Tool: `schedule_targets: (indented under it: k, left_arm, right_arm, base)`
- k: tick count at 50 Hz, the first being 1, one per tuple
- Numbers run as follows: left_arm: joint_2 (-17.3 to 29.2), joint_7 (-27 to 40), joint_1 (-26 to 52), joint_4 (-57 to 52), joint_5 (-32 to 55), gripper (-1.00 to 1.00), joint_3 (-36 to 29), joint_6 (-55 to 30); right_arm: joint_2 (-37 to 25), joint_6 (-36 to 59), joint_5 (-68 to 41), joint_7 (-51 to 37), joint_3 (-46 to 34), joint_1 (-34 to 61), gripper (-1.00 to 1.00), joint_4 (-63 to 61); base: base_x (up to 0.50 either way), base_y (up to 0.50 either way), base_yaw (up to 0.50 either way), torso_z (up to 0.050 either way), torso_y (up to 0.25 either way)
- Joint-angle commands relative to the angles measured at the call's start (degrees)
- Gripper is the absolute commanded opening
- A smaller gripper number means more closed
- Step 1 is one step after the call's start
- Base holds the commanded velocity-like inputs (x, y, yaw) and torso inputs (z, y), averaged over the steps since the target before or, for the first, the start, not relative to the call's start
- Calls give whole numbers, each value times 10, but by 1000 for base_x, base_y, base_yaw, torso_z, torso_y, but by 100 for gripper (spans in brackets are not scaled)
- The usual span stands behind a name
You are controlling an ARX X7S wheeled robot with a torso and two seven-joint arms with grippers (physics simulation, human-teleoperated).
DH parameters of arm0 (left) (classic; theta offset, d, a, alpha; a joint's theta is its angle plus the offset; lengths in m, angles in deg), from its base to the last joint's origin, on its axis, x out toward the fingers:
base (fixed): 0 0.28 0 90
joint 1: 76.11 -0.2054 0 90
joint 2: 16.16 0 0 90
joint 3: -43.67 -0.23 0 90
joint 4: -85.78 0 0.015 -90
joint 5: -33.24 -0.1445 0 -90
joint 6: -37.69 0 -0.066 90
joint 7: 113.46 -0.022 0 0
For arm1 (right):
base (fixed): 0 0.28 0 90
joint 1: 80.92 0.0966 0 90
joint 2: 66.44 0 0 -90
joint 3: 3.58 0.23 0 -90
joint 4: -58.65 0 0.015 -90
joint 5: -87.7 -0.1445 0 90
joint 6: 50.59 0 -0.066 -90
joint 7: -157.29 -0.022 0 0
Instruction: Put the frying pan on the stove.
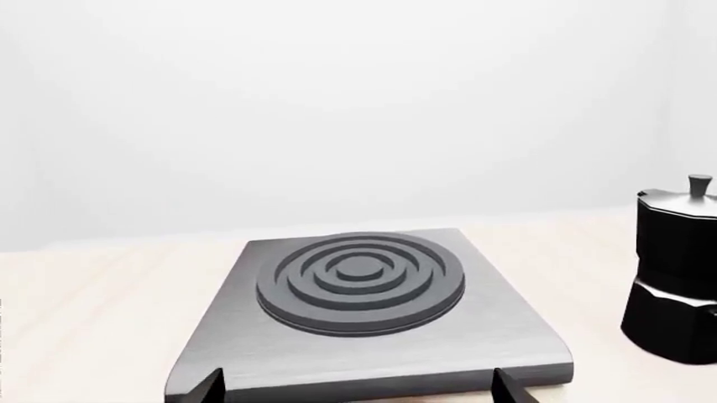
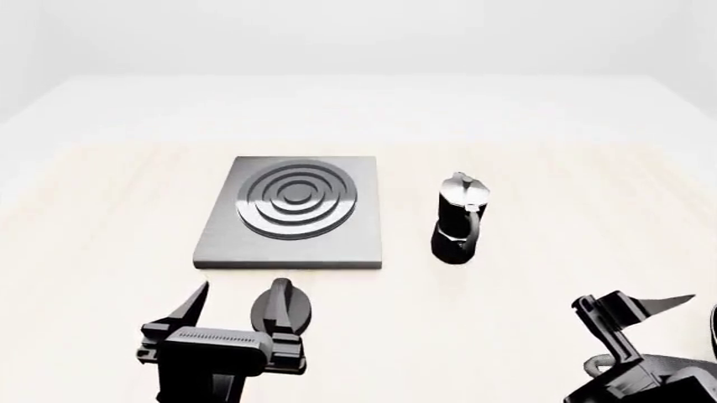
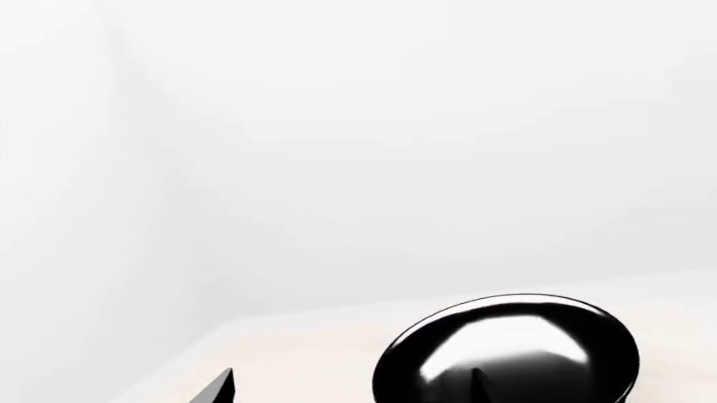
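The frying pan [image 3: 510,353] is round, black and glossy inside. It shows in the right wrist view, lying on the pale table just ahead of my right gripper [image 3: 348,388]; its handle is out of view. One fingertip stands in front of the pan's bowl. The right gripper [image 2: 633,306] is open and empty at the near right. The stove [image 2: 294,214] is a grey square plate with a dark ringed burner [image 2: 297,200], left of centre. My left gripper [image 2: 241,302] is open and empty, just short of the stove's near edge [image 1: 370,378].
A black-and-silver moka pot [image 2: 459,218] stands upright to the right of the stove; it also shows in the left wrist view [image 1: 676,269]. A small black round knob [image 2: 282,304] lies on the table by the left gripper. The table ends just behind the stove.
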Motion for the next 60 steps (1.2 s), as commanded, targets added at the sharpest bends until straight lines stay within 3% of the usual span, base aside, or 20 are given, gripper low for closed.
schedule_targets:
  k: [1, 23, 60]
  left_arm:
    - [5, 4, -2, -6, 2, 100, -2, -4]
    - [8, 6, -5, 8, 8, 100, -7, 13]
    - [14, 14, -3, 13, 10, 100, -22, 17]
  right_arm:
    - [-1, -27, 9, -56, -5, -7, 100, 13]
    - [-9, 18, -28, -95, -15, 12, 100, 59]
    - [-7, 13, -91, -120, -26, 57, 100, 131]
  base:
    - [0, 0, 0, 0, 0]
    - [0, 0, 0, 0, 0]
    - [0, 0, 0, 0, 0]
